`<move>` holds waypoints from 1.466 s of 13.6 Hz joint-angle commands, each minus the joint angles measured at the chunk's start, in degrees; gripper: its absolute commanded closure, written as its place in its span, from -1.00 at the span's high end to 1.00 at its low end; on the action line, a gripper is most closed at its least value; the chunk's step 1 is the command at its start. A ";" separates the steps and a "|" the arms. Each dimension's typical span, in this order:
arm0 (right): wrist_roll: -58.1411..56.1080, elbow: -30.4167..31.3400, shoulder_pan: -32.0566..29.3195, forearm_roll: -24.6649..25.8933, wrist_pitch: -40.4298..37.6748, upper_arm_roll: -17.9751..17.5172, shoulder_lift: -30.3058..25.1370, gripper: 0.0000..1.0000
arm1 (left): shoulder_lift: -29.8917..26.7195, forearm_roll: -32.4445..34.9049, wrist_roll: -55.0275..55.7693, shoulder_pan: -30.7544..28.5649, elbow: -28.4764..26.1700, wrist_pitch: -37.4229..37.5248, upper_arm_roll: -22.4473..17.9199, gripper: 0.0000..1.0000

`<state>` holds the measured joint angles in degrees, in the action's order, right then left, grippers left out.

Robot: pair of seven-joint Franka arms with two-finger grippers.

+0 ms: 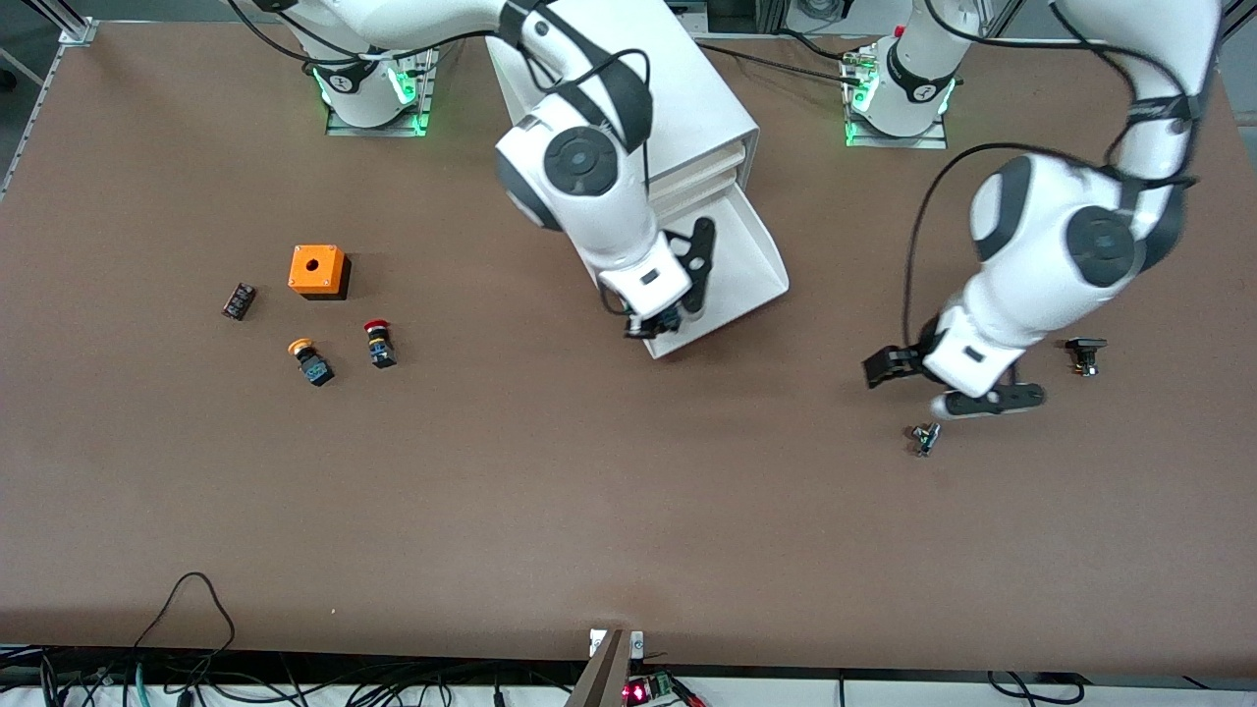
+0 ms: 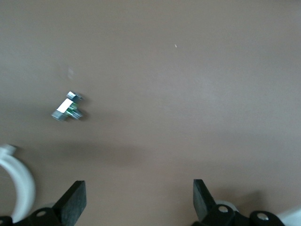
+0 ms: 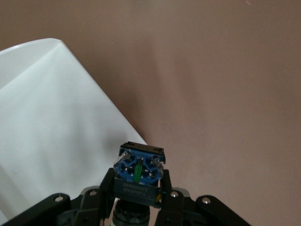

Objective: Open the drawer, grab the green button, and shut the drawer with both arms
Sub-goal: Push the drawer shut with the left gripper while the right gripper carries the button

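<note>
**Button lifted at the open drawer's lip**

Where the worktop (image 1: 550,511) lies nearest the front camera, it carries a small metal part (image 1: 924,438), toward the left arm's end. Over the worktop just beside that part hangs the left gripper (image 1: 948,385), its jaws spread wide with nothing between them. A black component (image 1: 1085,354) sits a little farther back. Toward the right arm's end lie an orange-capped button (image 1: 311,361), a red-capped button (image 1: 379,344), a small black block (image 1: 239,300) and an orange box (image 1: 318,271).

Farther back, the right gripper (image 1: 660,322) hovers over the front lip of the drawer (image 1: 746,265), which is pulled out of the cabinet (image 1: 687,98). Its jaws are clamped on the button (image 3: 139,172); the blue-and-black body shows plainly, though the cap is hidden, so its colour is probably green at best.
</note>
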<state>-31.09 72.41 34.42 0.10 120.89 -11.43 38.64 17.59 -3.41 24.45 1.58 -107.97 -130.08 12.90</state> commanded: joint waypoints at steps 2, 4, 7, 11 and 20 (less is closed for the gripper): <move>11.55 6.42 -2.78 -0.72 -0.12 2.81 -4.79 -0.69 | 4.71 -0.89 16.11 7.54 -3.47 -8.25 0.11 1.00; 14.64 9.67 -4.27 -0.63 0.22 4.57 -6.11 -0.69 | 6.04 -0.89 22.11 9.22 -4.52 -8.78 0.20 1.00; 21.04 13.53 -6.38 -0.37 0.05 5.02 -8.57 -0.69 | 7.71 -1.68 22.57 11.51 -7.51 -13.61 0.20 1.00; 30.02 20.75 -10.77 2.44 -0.04 5.28 -11.74 -0.66 | 8.42 -1.68 21.96 13.62 -10.49 -13.53 0.55 1.00; 46.46 39.89 -14.99 3.94 15.40 5.37 -14.64 -0.66 | 4.73 -1.68 21.52 13.54 -17.62 -7.66 11.70 1.00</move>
<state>12.14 104.26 20.45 3.24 130.32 -5.47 27.46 25.48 -3.60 46.82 15.10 -122.02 -140.02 21.74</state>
